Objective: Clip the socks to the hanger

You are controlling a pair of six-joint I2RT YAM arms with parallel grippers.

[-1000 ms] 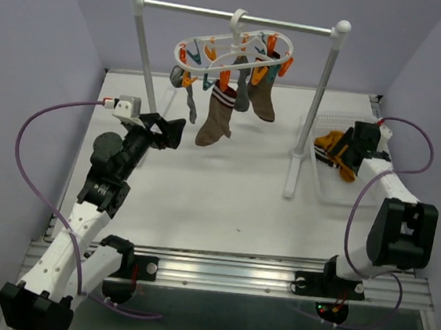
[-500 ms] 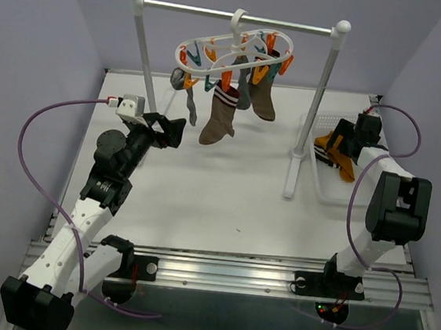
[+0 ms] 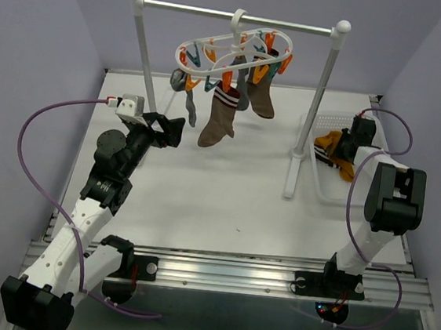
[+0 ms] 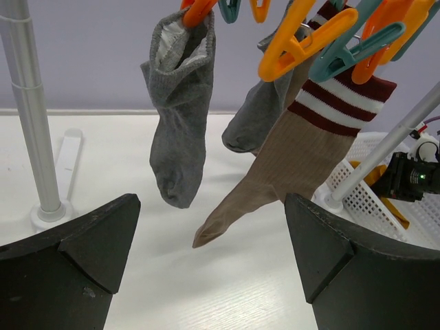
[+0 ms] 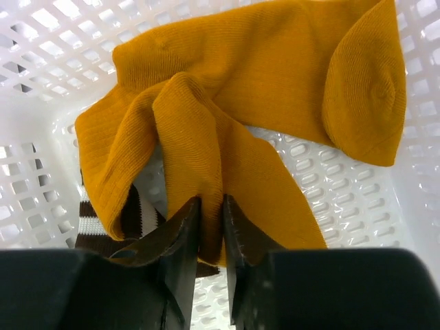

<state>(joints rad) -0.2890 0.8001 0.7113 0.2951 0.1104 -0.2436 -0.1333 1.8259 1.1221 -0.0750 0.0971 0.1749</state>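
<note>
The white oval hanger (image 3: 234, 51) hangs by its hook from the rack's crossbar, with orange and teal clips (image 4: 302, 38). A grey sock (image 4: 177, 117), a tan sock with maroon-white stripes (image 4: 292, 161) and a dark brown sock (image 3: 262, 97) hang from it. In the white basket (image 5: 41, 41) lie two mustard-orange socks with brown-white striped cuffs (image 5: 113, 223). My right gripper (image 5: 211, 227) is down in the basket, closing on a fold of a mustard-orange sock. My left gripper (image 4: 210, 234) is open and empty, below and in front of the hanging socks.
The white two-post rack (image 3: 142, 46) with metal crossbar (image 3: 236, 17) stands at the back; its right post foot (image 3: 292, 176) rests beside the basket (image 3: 325, 184). Purple cables loop from both arms.
My right gripper has reached further into the basket and is closing on a mustard-orange sock. The left arm has barely moved and stays open.
</note>
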